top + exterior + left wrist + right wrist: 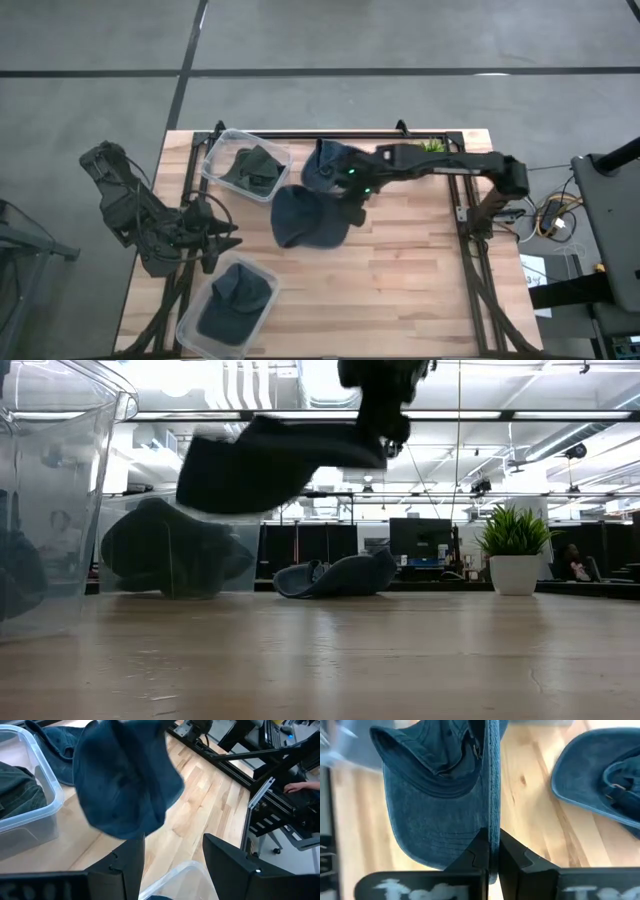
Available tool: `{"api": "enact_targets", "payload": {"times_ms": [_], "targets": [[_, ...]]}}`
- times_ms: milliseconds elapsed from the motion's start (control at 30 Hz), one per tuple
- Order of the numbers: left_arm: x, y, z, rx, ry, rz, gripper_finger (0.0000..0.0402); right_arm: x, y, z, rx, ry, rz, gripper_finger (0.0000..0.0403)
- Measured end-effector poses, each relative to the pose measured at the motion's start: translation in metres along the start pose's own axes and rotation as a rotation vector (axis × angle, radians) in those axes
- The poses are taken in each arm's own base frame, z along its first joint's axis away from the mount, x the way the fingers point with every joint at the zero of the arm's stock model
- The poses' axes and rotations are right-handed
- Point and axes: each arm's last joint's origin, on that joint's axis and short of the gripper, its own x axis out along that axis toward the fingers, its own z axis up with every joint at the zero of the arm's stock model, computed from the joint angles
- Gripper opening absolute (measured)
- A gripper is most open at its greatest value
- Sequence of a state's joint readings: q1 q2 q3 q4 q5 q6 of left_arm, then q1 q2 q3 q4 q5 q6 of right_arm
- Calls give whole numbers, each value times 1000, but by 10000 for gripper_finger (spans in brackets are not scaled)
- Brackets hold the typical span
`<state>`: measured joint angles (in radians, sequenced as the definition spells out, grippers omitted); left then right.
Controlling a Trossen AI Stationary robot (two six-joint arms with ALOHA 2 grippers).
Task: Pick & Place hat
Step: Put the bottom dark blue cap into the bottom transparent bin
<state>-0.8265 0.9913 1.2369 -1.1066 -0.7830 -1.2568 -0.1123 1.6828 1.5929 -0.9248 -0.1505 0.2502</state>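
Observation:
A blue denim hat (305, 217) is in my right gripper (352, 195), above the middle of the table. The low view shows this hat (270, 460) well above the tabletop, and it also shows in the left wrist view (125, 780). A second blue hat (325, 165) lies on the table near the far edge (335, 575). My left gripper (172, 870) is open and waits near the table's left edge (215, 237), between two clear bins. My right gripper (492, 855) is shut on the hat's edge (492, 827), pinched between the two fingers and seen edge-on in the right wrist view. The fingers come from above (385, 415). The hat is lifted clear of the table and reaches out sideways from the fingers toward the table's left.
The far clear bin (215, 160) holds a dark green hat (252, 168). The near clear bin (200, 325) holds a dark hat (235, 295). A potted plant (515, 545) stands at the far right. Bare wood lies on the table's right half (400, 270).

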Motion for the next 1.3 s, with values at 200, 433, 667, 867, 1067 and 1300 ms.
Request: {"api": "enact_targets", "payload": {"times_ms": [200, 433, 667, 867, 1067, 1300], "targets": [[0, -3, 1, -25, -8, -23, 193, -47, 6, -6, 80, -116, 18, 11], [0, -9, 4, -79, -41, -68, 193, -87, 20, -3, 187, -375, 53, 11], [2, -15, 7, -125, -187, -47, 193, -99, 38, 18, 208, -693, 78, 11], [0, -20, 15, -209, -385, -24, 193, -98, 38, 33, 249, -871, -4, 11], [-3, -23, 23, -236, -584, 34, 193, -90, 42, 47, 266, -998, -3, 11], [-4, -28, 26, -278, -626, 29, 193, -58, 46, 61, 313, -1057, -26, 11]]}}
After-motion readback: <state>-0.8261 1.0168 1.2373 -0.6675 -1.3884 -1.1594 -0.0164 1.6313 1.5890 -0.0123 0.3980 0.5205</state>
